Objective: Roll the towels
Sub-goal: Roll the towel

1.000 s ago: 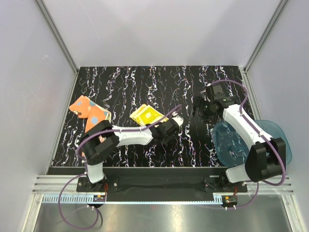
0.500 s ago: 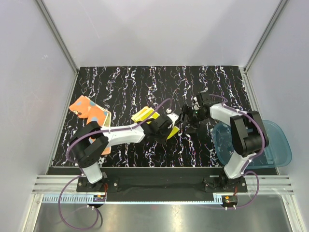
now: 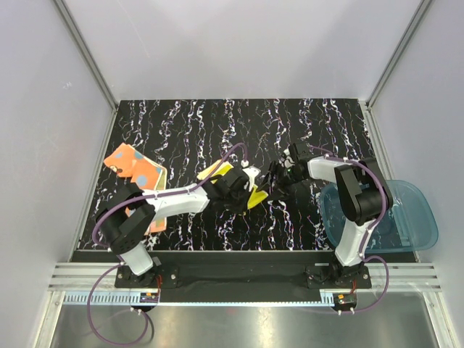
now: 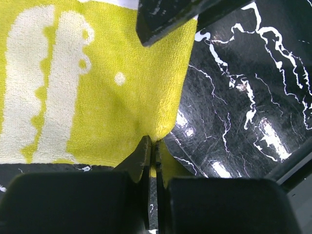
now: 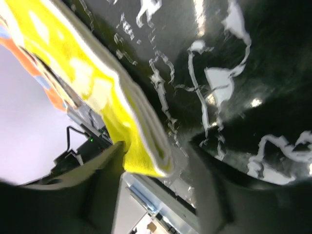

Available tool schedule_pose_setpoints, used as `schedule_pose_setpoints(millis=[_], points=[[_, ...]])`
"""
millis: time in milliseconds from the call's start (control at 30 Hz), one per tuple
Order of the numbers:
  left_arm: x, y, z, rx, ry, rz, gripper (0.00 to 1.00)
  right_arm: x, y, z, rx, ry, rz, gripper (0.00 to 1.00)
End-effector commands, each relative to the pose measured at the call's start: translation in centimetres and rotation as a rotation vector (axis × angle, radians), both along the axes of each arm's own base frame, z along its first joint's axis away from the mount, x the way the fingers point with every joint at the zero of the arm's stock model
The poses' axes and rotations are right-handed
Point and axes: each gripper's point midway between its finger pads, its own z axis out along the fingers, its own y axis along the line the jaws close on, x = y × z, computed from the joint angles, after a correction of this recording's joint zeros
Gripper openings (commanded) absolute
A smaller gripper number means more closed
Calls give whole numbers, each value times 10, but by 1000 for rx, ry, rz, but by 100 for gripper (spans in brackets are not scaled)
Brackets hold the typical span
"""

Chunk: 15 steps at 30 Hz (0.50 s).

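Neither cloth looks rolled, so I judge the job to be barely started. The orange towel (image 3: 136, 168) with blue dots lies loosely folded near the left side of the black marbled bench (image 3: 188, 123), well apart from both grippers and apparently untouched. The yellow towel (image 3: 235, 181) sits near the middle of the bench, partly lifted and draped between the two arms, more folded than rolled (no tight coil shows in any view). Both rolls, then, seem left to make.

The left gripper (image 4: 152, 151) is clenched on a corner of the yellow towel (image 4: 97, 92): in the left wrist view its two fingers meet with only a thin sliver of yellow cloth pinched between them, and the rest of the cloth spreads away over the bench. The right gripper (image 3: 279, 176) sits just beside the towel's right edge. In the right wrist view the doubled edge of the yellow towel (image 5: 126, 126) runs between its two blurred fingers, which stand apart around it; whether they press on the cloth I cannot tell.

The translucent blue tray (image 3: 417, 217) rests at the right edge of the bench.
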Motion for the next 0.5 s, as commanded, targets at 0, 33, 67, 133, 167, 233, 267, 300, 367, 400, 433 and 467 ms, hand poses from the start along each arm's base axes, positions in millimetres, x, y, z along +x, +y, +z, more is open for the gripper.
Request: schedule_pose_setpoints(millis=[0, 33, 67, 133, 167, 233, 267, 300, 367, 400, 433, 467], points=[[3, -15, 27, -121, -24, -10, 0, 10, 6, -6, -7, -22, 3, 58], [3, -15, 27, -126, -20, -11, 0, 11, 6, -6, -9, -27, 4, 55], [3, -15, 28, -133, -21, -10, 0, 11, 5, -6, -13, -22, 4, 50], [3, -14, 28, -139, -13, -8, 0, 13, 6, -5, -19, -32, 8, 37], [3, -14, 27, -139, -12, -7, 0, 13, 5, -5, -24, -30, 9, 33], [2, -15, 28, -145, -7, -12, 0, 16, 4, -5, -38, -44, 11, 21], [1, -13, 28, -145, -5, -12, 0, 18, 3, -3, -46, -46, 12, 17], [0, -13, 28, -144, -3, -13, 0, 19, 1, -4, -62, -52, 13, 13], [-2, -11, 27, -140, 1, -14, 0, 21, -1, -3, -78, -53, 12, 4], [-1, -10, 27, -134, -1, -14, 0, 22, -2, -2, -89, -60, 16, 2], [-1, -8, 26, -126, -5, -11, 0, 23, -2, -1, -90, -64, 16, 0], [-2, -6, 23, -117, 1, -9, 0, 23, -2, 1, -94, -63, 17, 0]])
